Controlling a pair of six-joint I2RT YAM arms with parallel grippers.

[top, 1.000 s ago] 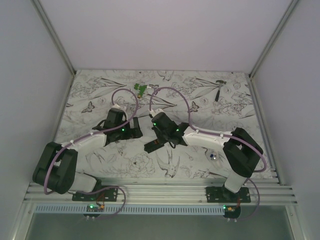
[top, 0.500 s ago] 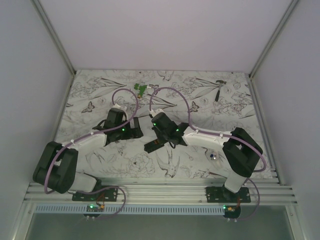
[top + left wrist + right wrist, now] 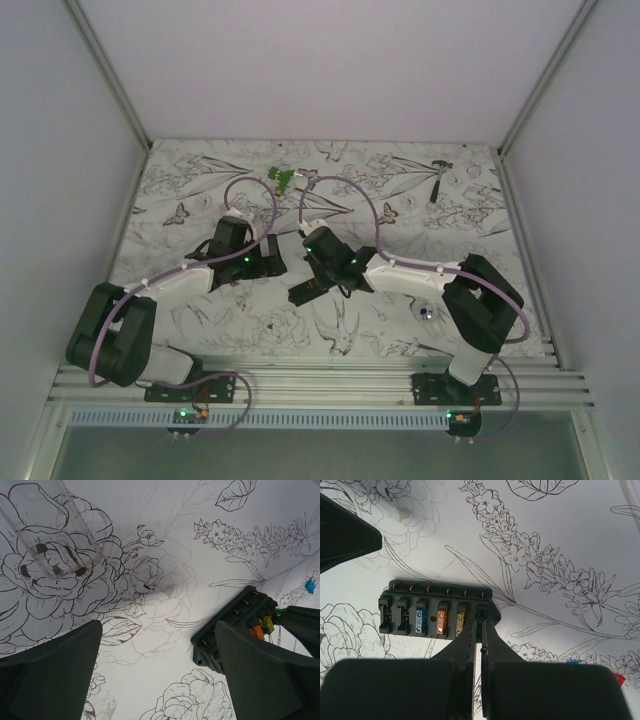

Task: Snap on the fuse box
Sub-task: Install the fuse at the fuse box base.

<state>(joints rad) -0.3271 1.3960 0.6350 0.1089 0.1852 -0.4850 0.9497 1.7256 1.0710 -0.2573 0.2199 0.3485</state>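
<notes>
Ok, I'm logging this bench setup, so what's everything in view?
fuse box: one, black, mid-table
seated fuses: three, blue, orange, yellow, adjacent slots
green fuse: one, green, end slot
clear cover: one, transparent, ahead of the left gripper
loose bits: two, blue and red, beside the box
small hammer: one, dark, far right
green parts: cluster, green, far centre
white-silver object: one, blue dot, near right
floral cloth: one, white with black print, over table
left gripper: one, black, open, empty
right gripper: one, black, shut on the green fuse

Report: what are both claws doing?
Left claw open, hovering. Right claw shut on small green fuse at end slot of black rectangular plastic fuse box. Clear plastic cover lies apart.
</notes>
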